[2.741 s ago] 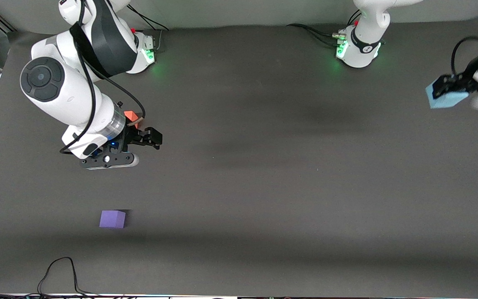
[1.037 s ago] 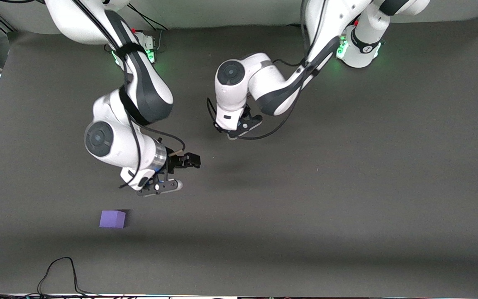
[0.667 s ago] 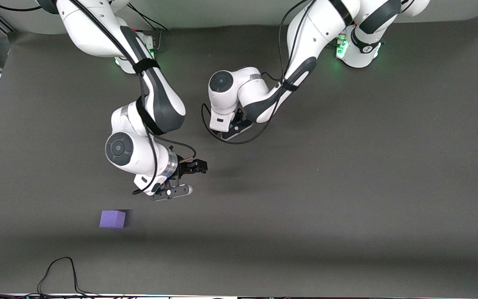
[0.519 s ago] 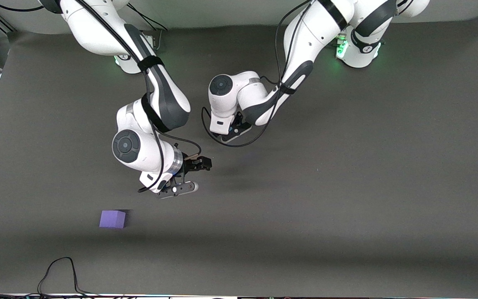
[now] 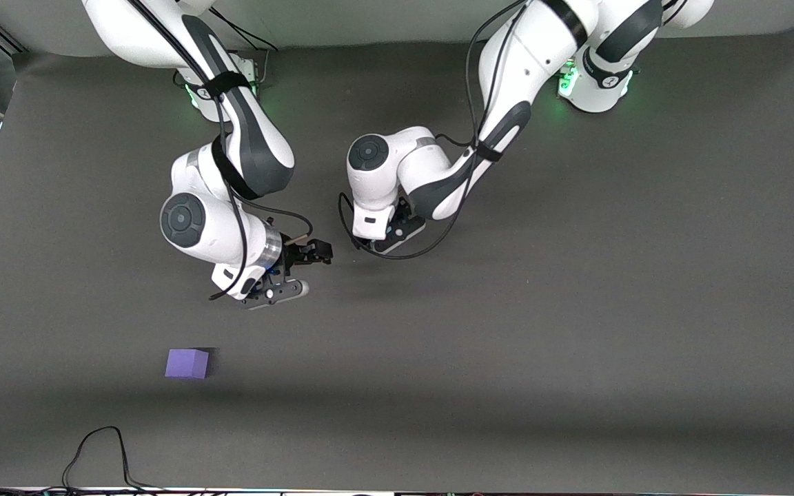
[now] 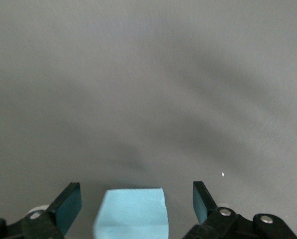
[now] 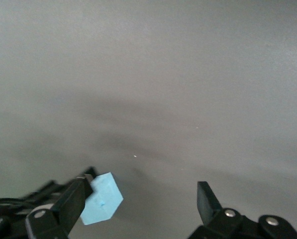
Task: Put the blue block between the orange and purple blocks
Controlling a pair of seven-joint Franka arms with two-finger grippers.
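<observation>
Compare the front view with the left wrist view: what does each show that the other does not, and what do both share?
Front view only: the purple block on the table toward the right arm's end, both arms reaching in from their bases, and the right gripper over bare mat. No orange block shows. Left wrist view only: the blue block between the left gripper's open fingers, with gaps on both sides; in the front view the left arm's wrist hides it. Both share the dark grey mat.
</observation>
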